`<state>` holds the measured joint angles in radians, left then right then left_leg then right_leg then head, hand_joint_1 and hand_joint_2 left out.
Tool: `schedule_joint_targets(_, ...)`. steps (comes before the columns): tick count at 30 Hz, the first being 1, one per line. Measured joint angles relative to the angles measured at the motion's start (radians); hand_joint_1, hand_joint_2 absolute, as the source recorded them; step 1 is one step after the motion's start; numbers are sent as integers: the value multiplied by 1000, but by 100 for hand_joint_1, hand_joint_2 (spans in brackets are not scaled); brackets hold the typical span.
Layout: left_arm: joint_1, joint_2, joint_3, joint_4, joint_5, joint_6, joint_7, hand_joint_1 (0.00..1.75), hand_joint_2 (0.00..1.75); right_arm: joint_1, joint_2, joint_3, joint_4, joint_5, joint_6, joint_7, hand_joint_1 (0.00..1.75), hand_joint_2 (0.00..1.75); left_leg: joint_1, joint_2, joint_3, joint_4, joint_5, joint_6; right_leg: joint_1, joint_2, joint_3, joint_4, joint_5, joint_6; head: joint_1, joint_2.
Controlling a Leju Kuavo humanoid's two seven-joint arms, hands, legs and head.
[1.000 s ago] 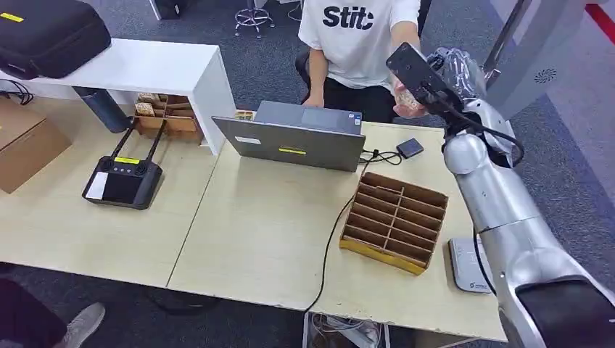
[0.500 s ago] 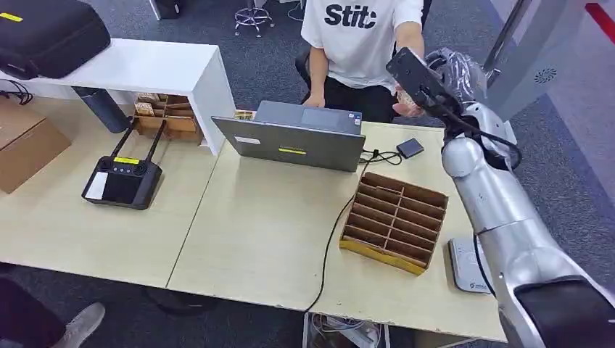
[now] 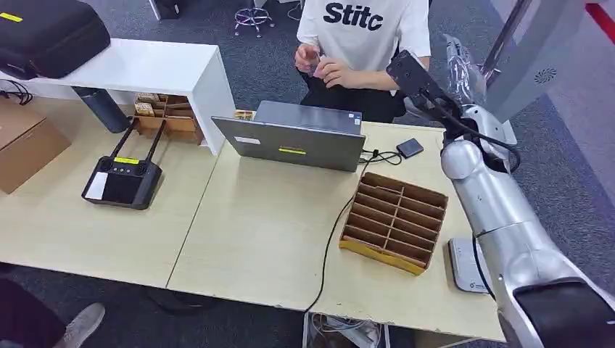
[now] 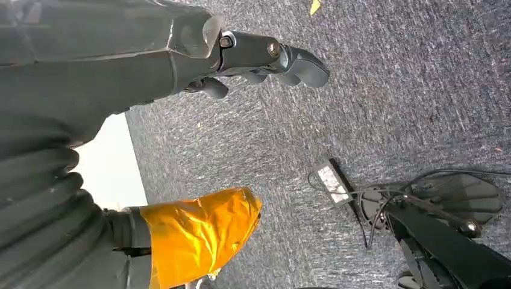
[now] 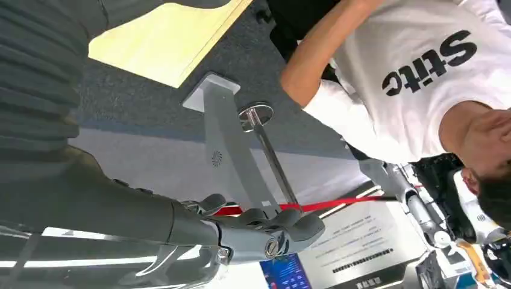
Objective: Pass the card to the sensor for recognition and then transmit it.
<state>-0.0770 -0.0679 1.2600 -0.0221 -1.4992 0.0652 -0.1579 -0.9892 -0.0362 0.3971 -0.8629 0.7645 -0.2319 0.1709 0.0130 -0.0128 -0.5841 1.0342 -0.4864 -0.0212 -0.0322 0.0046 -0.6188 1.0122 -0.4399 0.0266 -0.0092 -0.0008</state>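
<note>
Taking the open laptop as the landmark: far to its left on the surface lies a black remote controller with a yellow label. Behind the laptop sits a person in a white T-shirt printed "Stitc", holding a small pale item at chest height between both hands; it may be the card, though it is too small to be sure. Right of the laptop sits a small black sensor, with a brown divided organiser nearer the robot. Further right, the right hand is raised, fingers loosely apart, holding nothing. The left hand hangs over carpet, likewise holding nothing.
</note>
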Motion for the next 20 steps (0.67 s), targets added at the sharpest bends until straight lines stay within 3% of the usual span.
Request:
schedule_joint_targets(7, 0, 0, 4, 0, 0, 0, 0, 0, 175, 1, 0, 0, -2, 1, -6, -7, 0, 175, 0, 0, 0, 0, 0, 0, 0, 0, 0, 0, 0, 0, 0, 0)
schedule_joint_targets(16, 1, 0, 5, 0, 0, -8, 0, 0, 175, 55, -2, -20, -110, -50, -63, -112, 0, 175, 0, 0, 0, 0, 0, 0, 0, 0, 0, 0, 0, 0, 0, 0)
schedule_joint_targets(19, 2, 0, 5, 0, 0, -16, -13, 0, 175, 77, -47, -15, -211, 58, -159, -181, 0, 175, -1, -2, -1, 1, 0, 0, 0, -1, -1, 0, 0, 0, 0, 0)
schedule_joint_targets(20, 3, 1, 6, 0, 0, -18, -15, 0, 175, 77, -74, -16, -261, 77, -154, -185, 0, 175, -1, -2, -1, 1, 0, 0, 0, -2, -1, 0, 0, 0, 0, 0)
